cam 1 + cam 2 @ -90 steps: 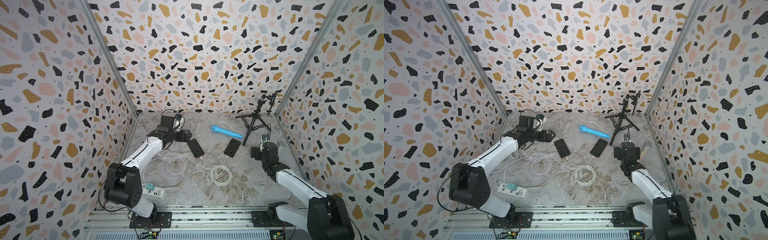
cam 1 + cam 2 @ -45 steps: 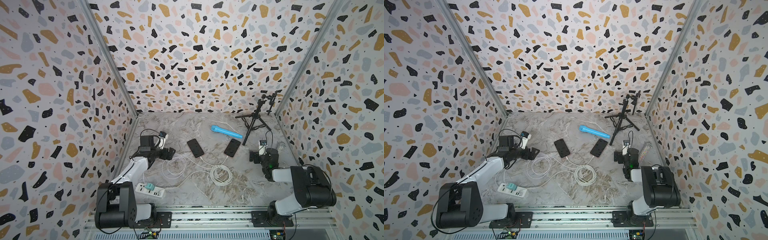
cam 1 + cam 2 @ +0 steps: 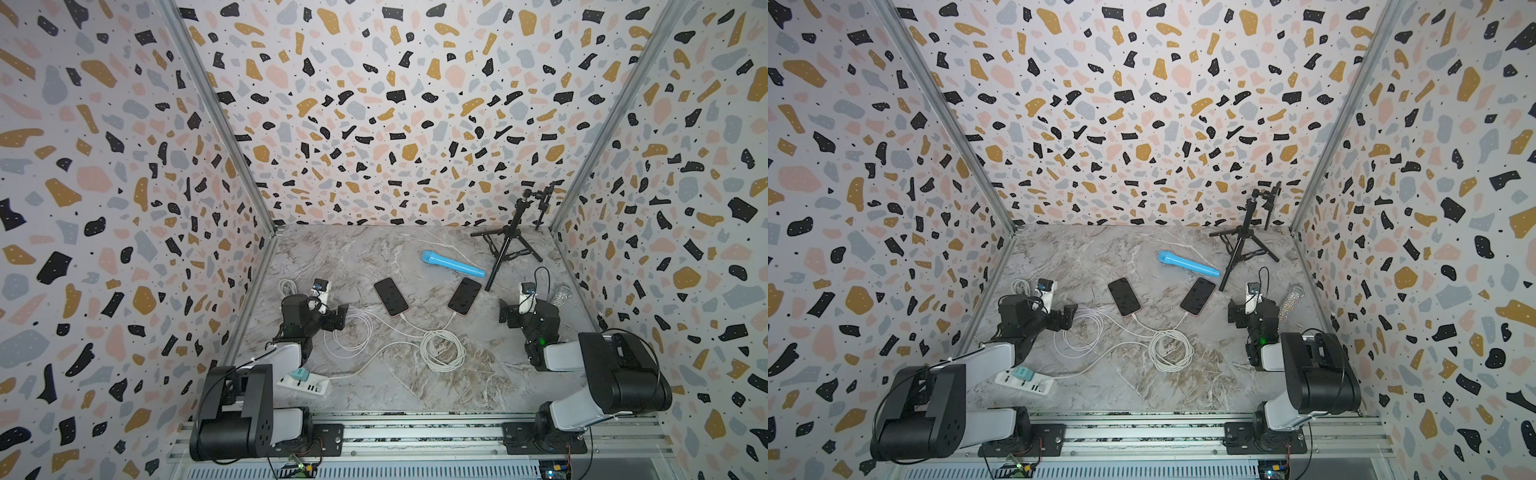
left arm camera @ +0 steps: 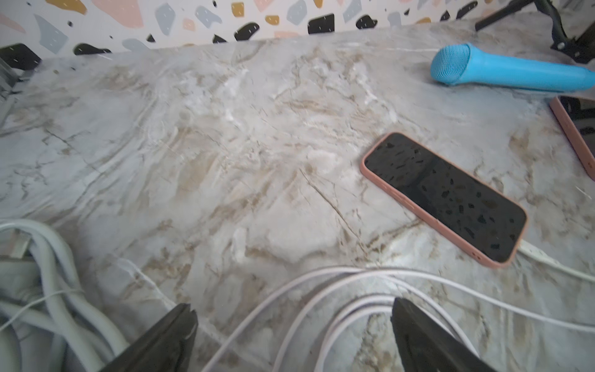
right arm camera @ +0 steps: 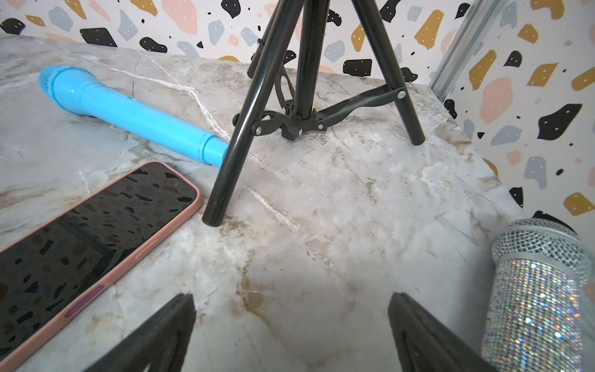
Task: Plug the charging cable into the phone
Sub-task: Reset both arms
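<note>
Two phones in pink cases are laid face up on the marbled desk point(image 3: 374, 399), side by side near its middle: the left phone point(image 3: 390, 296) and the right phone point(image 3: 464, 296), both screens dark. Two white charging cables are counted as well. One cable point(image 3: 415, 326) is seen to reach the near end of the left phone, and the second cable point(image 3: 451, 322) reaches the near end of the right phone; both appear seated in the ports, though the plugs are too small to be judged with certainty. A coil of cable point(image 3: 441, 350) is gathered in front of the phones, and looser loops point(image 3: 351, 332) are spread beside the left tool point(image 3: 338, 316). One white power strip point(image 3: 303, 382) with one teal adapter point(image 3: 300, 373) is placed at the near left. Two microphones are present: one blue point(image 3: 452, 263) behind the phones, one glittered silver point(image 5: 537, 299) by the right wall. One black tripod point(image 3: 509, 245) is stood at the far right. Two tools are counted; the left tool's jaws are held wide apart over the loops with nothing between them, and the right tool point(image 5: 289, 335) is likewise spread apart and empty, near the right phone. No brand, label or writing can be read anywhere.
</note>
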Controlling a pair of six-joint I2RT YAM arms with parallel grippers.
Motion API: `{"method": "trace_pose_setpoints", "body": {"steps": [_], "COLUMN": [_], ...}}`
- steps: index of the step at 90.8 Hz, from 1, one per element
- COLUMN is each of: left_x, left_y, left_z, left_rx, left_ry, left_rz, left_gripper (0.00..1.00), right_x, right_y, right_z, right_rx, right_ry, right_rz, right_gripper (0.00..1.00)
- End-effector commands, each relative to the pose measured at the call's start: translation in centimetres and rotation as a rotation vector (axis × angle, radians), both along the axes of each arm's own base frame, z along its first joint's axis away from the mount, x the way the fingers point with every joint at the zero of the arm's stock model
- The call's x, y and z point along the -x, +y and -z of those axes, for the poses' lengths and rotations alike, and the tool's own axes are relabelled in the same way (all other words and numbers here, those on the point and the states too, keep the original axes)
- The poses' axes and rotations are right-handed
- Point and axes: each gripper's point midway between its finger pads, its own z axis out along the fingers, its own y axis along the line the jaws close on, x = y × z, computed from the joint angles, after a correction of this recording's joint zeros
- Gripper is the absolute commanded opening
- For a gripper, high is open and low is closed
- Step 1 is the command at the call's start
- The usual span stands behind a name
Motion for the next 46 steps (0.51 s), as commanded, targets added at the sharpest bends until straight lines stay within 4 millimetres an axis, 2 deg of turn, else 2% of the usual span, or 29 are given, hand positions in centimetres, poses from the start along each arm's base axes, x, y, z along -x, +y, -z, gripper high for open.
{"method": "trace_pose_setpoints", "body": {"steps": [1, 8, 12, 32, 46], "left_x": [-1.9, -1.0, -1.1, -1.5, -1.5], "left_y": [1.1, 0.1, 0.0, 0.8, 0.9], "left_z": [-2.0, -1.3, -1.7, -1.1, -1.4], "left_rx": [-0.003, -0.039, -0.025, -0.036, -0.034], "left_ry": [-0.140, -0.178, -0.223, -0.138, -0.151], "left_rz": [-0.086, -0.051, -0.051, -0.098, -0.105], "left_gripper": [0.99, 0.99, 0.99, 1.00, 1.00], "right_x": [-0.5, -0.6, -0.6, -1.0, -1.4], "right_y": [0.3, 0.5, 0.5, 0.2, -0.5], "right_z": [-1.2, -1.2, -1.2, -0.7, -0.8], "right_rx": [0.006, 0.006, 0.006, 0.004, 0.004], "right_ry": [-0.037, -0.029, -0.030, 0.014, 0.024], "right_rz": [-0.017, -0.030, -0.030, -0.010, 0.035], "right_gripper": [1.00, 1.00, 1.00, 1.00, 1.00]}}
